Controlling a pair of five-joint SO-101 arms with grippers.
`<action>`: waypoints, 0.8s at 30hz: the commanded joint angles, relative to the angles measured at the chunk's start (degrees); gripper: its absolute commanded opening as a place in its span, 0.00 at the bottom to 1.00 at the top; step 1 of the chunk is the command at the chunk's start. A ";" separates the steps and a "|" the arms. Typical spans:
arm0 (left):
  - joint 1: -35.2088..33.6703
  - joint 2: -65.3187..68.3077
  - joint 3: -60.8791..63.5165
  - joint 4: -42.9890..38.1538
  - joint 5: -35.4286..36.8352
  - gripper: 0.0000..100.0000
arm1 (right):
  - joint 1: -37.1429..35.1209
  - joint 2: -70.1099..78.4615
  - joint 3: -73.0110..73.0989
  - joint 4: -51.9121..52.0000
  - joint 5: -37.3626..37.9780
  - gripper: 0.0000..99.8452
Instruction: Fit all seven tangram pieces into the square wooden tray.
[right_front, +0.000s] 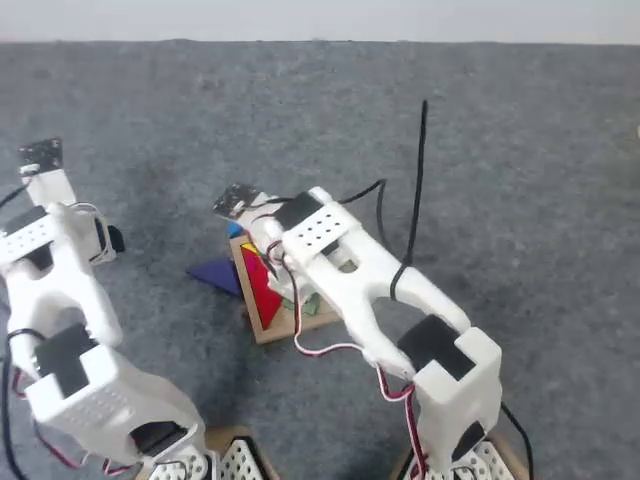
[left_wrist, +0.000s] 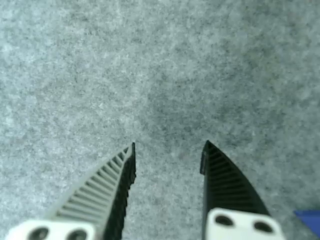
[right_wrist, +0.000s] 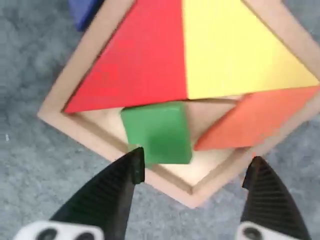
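- Four wooden pieces sit in the square wooden tray (right_wrist: 80, 131): a big red triangle (right_wrist: 140, 65), a big yellow triangle (right_wrist: 235, 55), a small green square (right_wrist: 157, 132) and an orange piece (right_wrist: 250, 122).
- Right gripper (right_wrist: 196, 159) hangs over a tray corner, jaws spread wide and gripping nothing; the green square lies just ahead of one fingertip.
- Dark blue piece (right_front: 215, 272) lies on the grey carpet (left_wrist: 150, 60), just outside the tray.
- Left gripper (left_wrist: 169, 145) hovers over bare carpet, jaws apart and empty, well away from the tray.
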 joint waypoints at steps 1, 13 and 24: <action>0.53 -0.44 -2.51 0.18 -0.79 0.21 | 3.47 -4.62 -2.99 -0.40 -1.23 0.30; 0.53 -0.44 -2.51 0.18 -0.79 0.21 | 5.93 -4.62 -3.08 -4.26 -2.11 0.30; 0.62 -0.44 -2.51 0.09 -0.79 0.21 | 9.19 -3.91 -2.99 -7.60 -4.04 0.30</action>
